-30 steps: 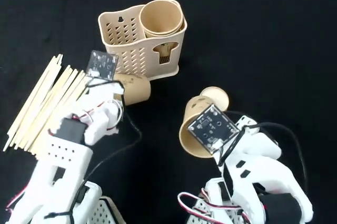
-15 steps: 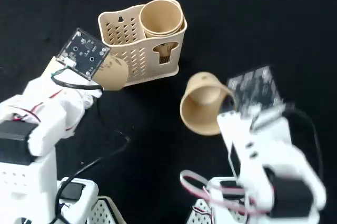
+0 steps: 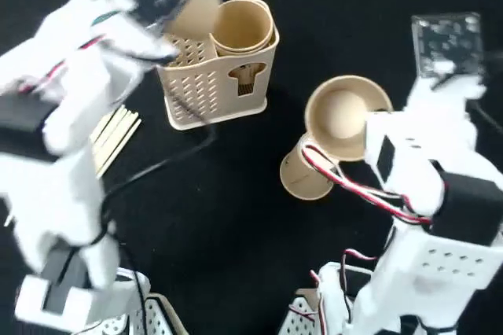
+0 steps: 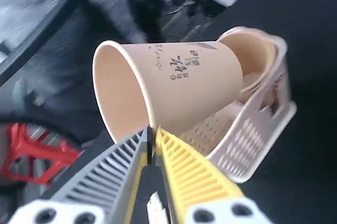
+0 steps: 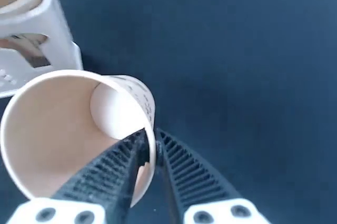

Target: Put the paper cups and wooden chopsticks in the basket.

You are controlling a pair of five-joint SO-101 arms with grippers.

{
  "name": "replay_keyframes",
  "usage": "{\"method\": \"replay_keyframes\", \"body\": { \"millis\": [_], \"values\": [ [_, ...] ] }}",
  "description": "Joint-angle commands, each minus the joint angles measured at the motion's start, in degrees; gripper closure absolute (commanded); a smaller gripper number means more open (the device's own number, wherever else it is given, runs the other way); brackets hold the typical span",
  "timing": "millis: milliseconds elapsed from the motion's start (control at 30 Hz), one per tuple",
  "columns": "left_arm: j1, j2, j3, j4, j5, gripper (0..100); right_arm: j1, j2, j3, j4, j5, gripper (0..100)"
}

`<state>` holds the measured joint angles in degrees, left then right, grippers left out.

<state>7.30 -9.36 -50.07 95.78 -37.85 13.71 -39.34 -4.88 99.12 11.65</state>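
Left pincer [image 4: 152, 129] clamps the rim of a paper cup [image 4: 179, 84], carried on its side at the upper left of the high view, base aimed at the basket [image 4: 253, 145] just beyond. That arm rears high, and it is the nearer of the two. By the look of it, the cup must tip base-down before release. Stacked cups [image 3: 240, 27] sit in the basket's right-hand compartment. Right pincer [image 5: 150, 140] pinches the rim of a second cup [image 5: 58, 124], mouth upward, right of centre, well apart from the basket. A third cup [image 3: 302, 176] lies on the table [image 3: 236, 233] just beside it, and wooden chopsticks [image 3: 116, 132] lie left of the basket.
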Motion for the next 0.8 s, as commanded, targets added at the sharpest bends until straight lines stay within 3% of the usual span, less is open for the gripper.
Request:
{"method": "replay_keyframes", "body": {
  "millis": [0,300,767],
  "values": [
    [4.3,9.6,-9.2,-1.2,-0.4,97,4.5,0.3,-0.6,1.1,2.4,98.6],
    [5.1,21.5,-19.2,-0.9,-0.4,97,6.5,0.5,3.4,-3.7,4.5,98.5],
    [6.7,28.7,-20.1,-1.3,-0.4,97,6.3,0.3,3.4,-3.7,4.5,98.5]
  ]
}}
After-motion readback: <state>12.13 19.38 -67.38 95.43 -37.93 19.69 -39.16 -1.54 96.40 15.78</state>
